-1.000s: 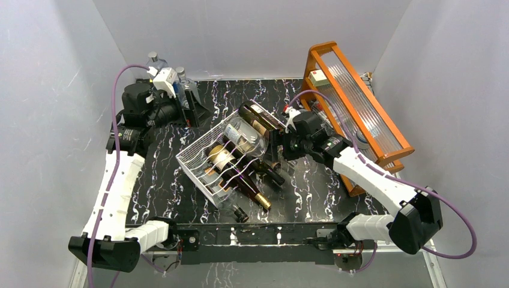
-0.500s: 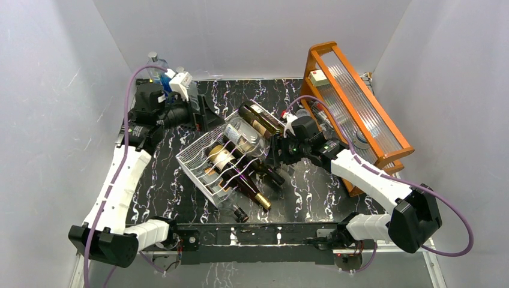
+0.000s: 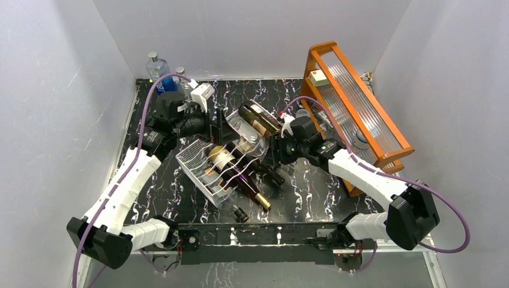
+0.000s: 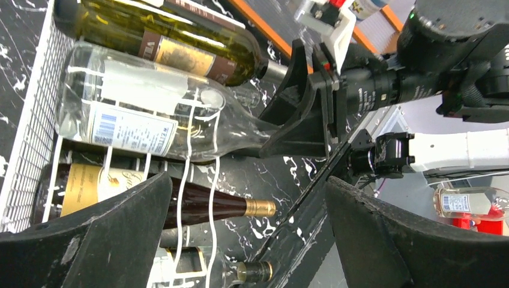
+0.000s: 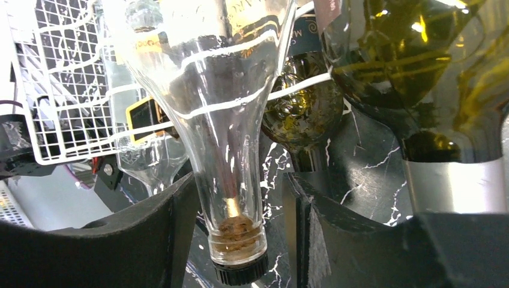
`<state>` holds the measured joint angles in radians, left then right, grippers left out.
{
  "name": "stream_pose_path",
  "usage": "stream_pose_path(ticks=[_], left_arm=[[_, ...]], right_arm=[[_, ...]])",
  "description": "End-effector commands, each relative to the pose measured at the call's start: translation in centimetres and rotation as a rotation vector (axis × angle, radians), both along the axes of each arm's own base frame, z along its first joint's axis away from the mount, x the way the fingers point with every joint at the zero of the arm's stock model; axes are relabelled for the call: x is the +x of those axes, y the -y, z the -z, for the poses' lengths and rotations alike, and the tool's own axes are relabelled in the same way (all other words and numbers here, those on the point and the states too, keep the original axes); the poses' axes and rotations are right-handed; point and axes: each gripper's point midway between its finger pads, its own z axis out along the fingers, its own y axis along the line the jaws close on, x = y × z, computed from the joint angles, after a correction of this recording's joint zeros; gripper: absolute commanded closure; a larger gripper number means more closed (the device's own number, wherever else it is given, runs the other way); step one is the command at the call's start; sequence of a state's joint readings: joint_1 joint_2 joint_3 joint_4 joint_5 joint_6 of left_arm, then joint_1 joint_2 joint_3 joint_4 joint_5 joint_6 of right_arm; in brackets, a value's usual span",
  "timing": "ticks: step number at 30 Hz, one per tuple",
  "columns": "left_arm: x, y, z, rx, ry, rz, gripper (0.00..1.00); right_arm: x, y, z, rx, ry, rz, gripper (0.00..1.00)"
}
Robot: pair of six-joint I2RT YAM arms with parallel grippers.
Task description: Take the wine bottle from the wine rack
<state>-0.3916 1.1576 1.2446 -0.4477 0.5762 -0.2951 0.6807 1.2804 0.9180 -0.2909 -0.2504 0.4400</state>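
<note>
R fingers (image 5: 138, 240) narrowed round clear bottle (image 5: 222, 120) neck (L fingers (image 4: 90, 240) reached rack (image 3: 192, 159)).

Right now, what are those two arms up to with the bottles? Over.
Copy: left jaws wide open, empty; right jaws straddle neck of clear bottle, gap on one side. Bottle cradled in wine rack. Close alongside: green bottle.

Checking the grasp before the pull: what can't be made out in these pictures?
- Right wrist view: whether the right hand will hold the neck of the clear bottle; jaws not yet closed on it.
- Top view: the same grip, hidden under the wrist.
- Top view: the cradles of the wine rack, covered by bottles.
- Right wrist view: that bottle's base, cut off at the top.
</note>
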Motion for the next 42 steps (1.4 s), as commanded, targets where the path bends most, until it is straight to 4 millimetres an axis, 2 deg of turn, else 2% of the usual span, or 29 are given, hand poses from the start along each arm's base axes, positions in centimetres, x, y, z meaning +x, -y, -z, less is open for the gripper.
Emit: stream_pose_path(ticks=[1, 5, 10, 14, 19, 22, 27, 33, 35, 38, 42], left_arm=[[-1.3, -0.2, -0.7, -0.006, 0.058, 0.019, 0.02], [-2.5, 0.3, -0.9, 0.007, 0.13, 0.12, 0.02], [-4.3, 1.7, 0.2, 0.076, 0.344, 0.327, 0.02], [-4.9, 3.3, 1.9, 0.143, 0.527, 0.471, 0.02], [-5.5, 5.5, 4.6, 0.244, 0.724, 0.652, 0.02], [-5.5, 6.5, 5.6, 0.274, 0.806, 0.664, 0.02], [-5.6, 6.7, 4.8, 0.241, 0.828, 0.63, 0.02], [-6.7, 6.0, 5.3, 0.234, 0.84, 0.64, 0.02], [-6.8, 5.8, 5.4, 0.244, 0.867, 0.645, 0.02], [-6.6, 5.7, 5.3, 0.259, 0.892, 0.648, 0.02], [-5.7, 6.4, 5.4, 0.286, 0.937, 0.682, 0.02]], right_arm=[[0.4, -1.0, -1.2, 0.061, 0.033, -0.026, 0.4], [-0.3, -1.5, -1.7, 0.091, 0.008, -0.056, 0.49], [-0.4, -1.8, -4.1, 0.134, 0.017, -0.052, 0.51], [-0.6, -2.2, -5.2, 0.167, -0.002, -0.057, 0.43], [-1.0, -2.9, -5.1, 0.212, -0.038, -0.061, 0.36], [-1.1, -2.7, -4.3, 0.203, -0.054, -0.049, 0.31], [-1.2, -1.5, -1.7, 0.123, -0.071, -0.02, 0.29], [-1.6, -1.8, -1.2, 0.149, -0.082, -0.035, 0.31], [-1.4, -1.9, -1.5, 0.15, -0.079, -0.04, 0.37], [-1.7, -2.1, -3.0, 0.177, -0.059, -0.066, 0.43], [-2.0, -2.1, -5.1, 0.228, -0.005, -0.084, 0.44]])
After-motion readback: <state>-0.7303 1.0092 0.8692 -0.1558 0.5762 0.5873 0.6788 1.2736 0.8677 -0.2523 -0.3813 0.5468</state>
